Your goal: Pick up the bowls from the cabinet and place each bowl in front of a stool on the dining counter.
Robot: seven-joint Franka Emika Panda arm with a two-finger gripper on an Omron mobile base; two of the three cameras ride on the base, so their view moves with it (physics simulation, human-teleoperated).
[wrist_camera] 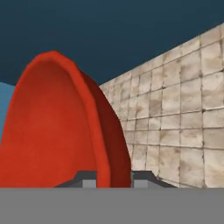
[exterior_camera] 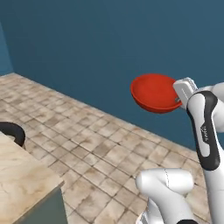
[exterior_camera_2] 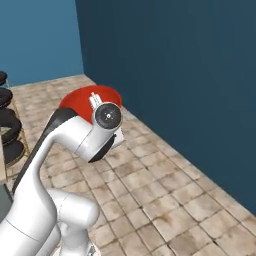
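Nearest to my hand camera, the pincer is clamped on the rim of the red bowl: 1 dark fingertip sits on each side of the thin red wall, and the glossy, smoothly curved inside of the bowl rises steeply in that view. In the left base view I see the bowl held up in the air, clear of everything, a shallow round shell with a thin lip, its hollow facing up and tilted slightly, beside the white wrist. From the right base view the bowl peeks out behind the round grey end of the hand.

Lower left, a corner of the worktop shows beige veined marble with a straight edge, well apart from the bowl. A black cushioned stool sits just beyond it, and more rounded black seats line the left edge. Below lies a floor of mottled tan square tiles. Farthest back stands a flat, matte dark blue wall.
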